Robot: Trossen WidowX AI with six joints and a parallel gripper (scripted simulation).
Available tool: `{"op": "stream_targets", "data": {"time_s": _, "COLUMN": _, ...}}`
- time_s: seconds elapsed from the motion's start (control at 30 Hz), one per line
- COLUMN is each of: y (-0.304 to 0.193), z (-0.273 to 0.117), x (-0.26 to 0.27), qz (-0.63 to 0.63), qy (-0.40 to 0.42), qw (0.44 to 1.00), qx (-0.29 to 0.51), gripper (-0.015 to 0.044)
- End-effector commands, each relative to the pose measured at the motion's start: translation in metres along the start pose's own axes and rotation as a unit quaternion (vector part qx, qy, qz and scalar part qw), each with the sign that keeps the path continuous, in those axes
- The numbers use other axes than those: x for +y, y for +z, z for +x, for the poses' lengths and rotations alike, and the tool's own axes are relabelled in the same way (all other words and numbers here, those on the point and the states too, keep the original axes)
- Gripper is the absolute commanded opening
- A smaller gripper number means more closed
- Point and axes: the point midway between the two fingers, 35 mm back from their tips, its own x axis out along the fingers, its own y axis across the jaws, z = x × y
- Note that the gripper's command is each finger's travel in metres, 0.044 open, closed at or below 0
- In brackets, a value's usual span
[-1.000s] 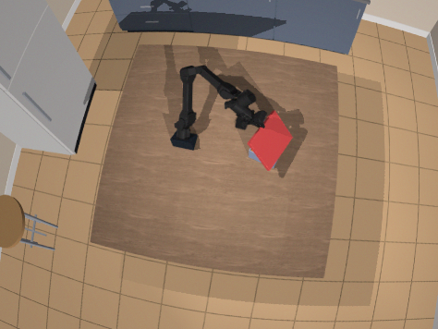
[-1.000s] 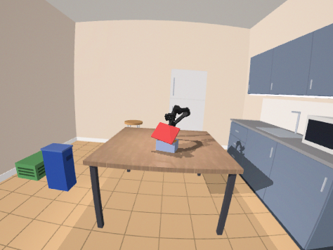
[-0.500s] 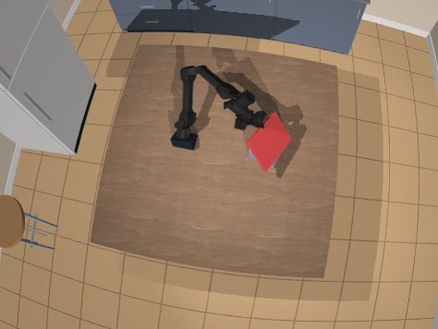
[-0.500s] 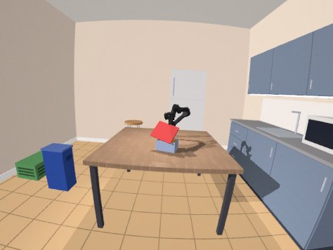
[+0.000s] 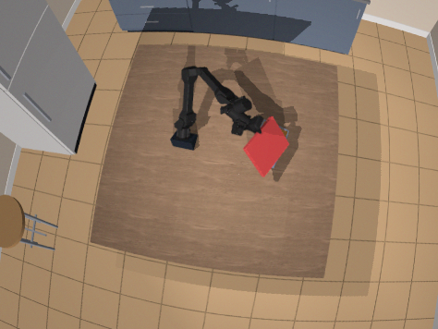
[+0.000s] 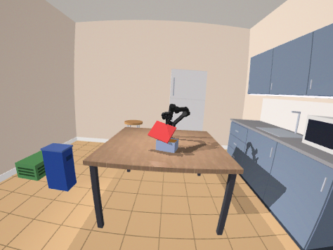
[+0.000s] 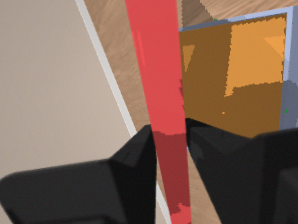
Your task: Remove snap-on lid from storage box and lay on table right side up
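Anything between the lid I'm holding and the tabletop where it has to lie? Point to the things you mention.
Yes, partly: the blue storage box [image 5: 287,131] [image 6: 166,146] [image 7: 289,55] sits beneath part of the tilted red lid [image 5: 267,148] [image 6: 162,132] [image 7: 162,85]. Beside the box, nothing visible stands on the table [image 5: 208,208] [image 6: 140,158] [image 7: 102,37].
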Motion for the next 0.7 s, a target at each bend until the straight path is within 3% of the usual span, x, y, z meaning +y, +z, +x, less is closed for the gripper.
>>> {"op": "stream_targets", "data": {"time_s": 0.0, "y": 0.009, "z": -0.001, "x": 0.001, "qz": -0.001, "qy": 0.002, "qw": 1.000, "qx": -0.001, "gripper": 0.0000}}
{"op": "stream_targets", "data": {"time_s": 0.67, "y": 0.049, "z": -0.002, "x": 0.000, "qz": -0.002, "qy": 0.002, "qw": 1.000, "qx": -0.002, "gripper": 0.0000}}
